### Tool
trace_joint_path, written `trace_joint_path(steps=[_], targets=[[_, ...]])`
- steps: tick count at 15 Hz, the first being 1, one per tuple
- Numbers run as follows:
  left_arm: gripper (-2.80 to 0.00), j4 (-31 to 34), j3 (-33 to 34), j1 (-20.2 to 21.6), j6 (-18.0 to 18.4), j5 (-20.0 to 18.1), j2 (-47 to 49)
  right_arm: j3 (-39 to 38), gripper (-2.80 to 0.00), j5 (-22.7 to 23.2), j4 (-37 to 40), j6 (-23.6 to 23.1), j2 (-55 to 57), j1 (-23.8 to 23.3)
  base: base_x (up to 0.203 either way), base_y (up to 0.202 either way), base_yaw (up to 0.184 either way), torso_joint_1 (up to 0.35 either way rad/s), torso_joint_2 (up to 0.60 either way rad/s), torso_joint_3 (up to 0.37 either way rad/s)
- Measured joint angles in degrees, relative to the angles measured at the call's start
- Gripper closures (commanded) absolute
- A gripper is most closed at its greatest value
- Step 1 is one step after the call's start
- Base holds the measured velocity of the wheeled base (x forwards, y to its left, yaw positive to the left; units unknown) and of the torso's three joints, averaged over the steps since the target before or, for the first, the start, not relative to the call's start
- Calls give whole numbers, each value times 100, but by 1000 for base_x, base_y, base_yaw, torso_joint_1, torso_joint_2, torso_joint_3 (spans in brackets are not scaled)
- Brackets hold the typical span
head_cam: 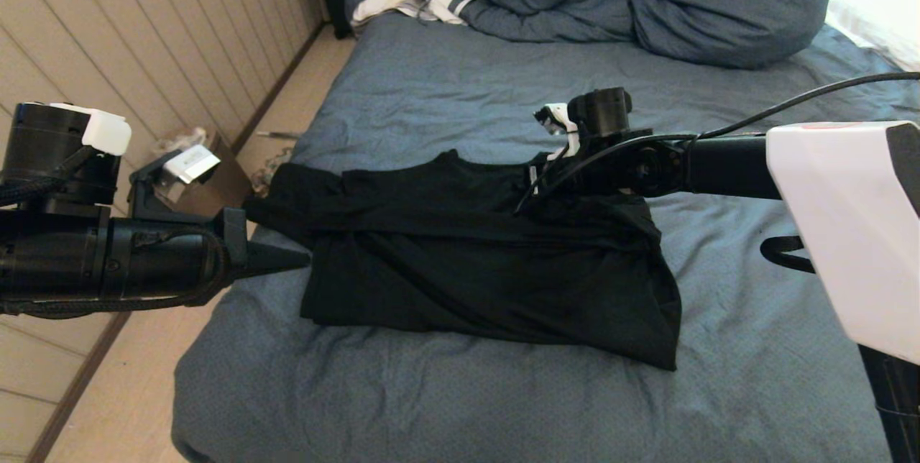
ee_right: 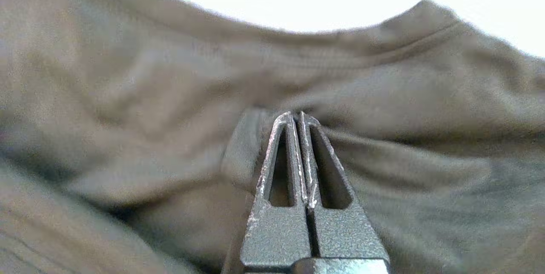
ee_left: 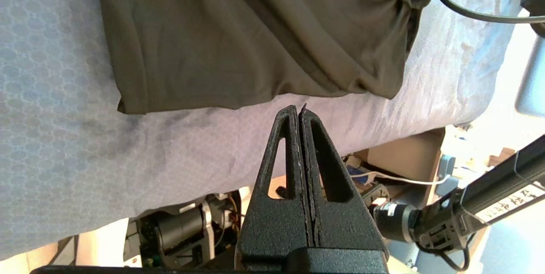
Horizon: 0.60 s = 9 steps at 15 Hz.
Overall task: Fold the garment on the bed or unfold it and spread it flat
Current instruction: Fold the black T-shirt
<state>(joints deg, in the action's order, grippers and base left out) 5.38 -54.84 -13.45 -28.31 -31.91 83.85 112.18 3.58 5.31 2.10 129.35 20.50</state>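
Right claw (ee_right: 300, 116) is low over the garment (head_cam: 474, 254), fingers pressed together on a pinch of cloth, tips nosing into a ridge of black cloth beside what looks like the collar seam. Left claw (head_cam: 298, 259) is closed on nothing, poised just off the shirt's edge nearest the bed's (head_cam: 431, 405) left side.

The garment lies bunched in rough layers near the bed's front edge, slightly toward its left side, plain black showing.

Risks from here: with both claws closed, any push forward likely just ploughs the cloth and deepens the wrinkles. The pinch at that ridge could have caught 2 layers, not 1, dragging the whole bundle. The right arm's cable (head_cam: 790, 100) hangs close and could snag a fold.
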Motion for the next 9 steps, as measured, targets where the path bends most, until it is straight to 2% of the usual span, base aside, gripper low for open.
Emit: trace_joint_path(steps=[3,5,7,9], targets=[[0,-89,-88,24,-2,61,2,-17,0,-70,-25,212,-221,-7,0,0,0,0,0,0],[0,-267,-136,185,0,181,96,-111,0,-86,27,461,-543,-52,0,0,0,0,0,0],[0,-609,-204,602,-5,248,378,-304,0,-86,283,618,-973,-225,0,0,0,0,0,0],[0,-1110,-285,1241,11,254,828,-690,0,-82,602,705,-1476,-573,0,0,0,0,0,0]])
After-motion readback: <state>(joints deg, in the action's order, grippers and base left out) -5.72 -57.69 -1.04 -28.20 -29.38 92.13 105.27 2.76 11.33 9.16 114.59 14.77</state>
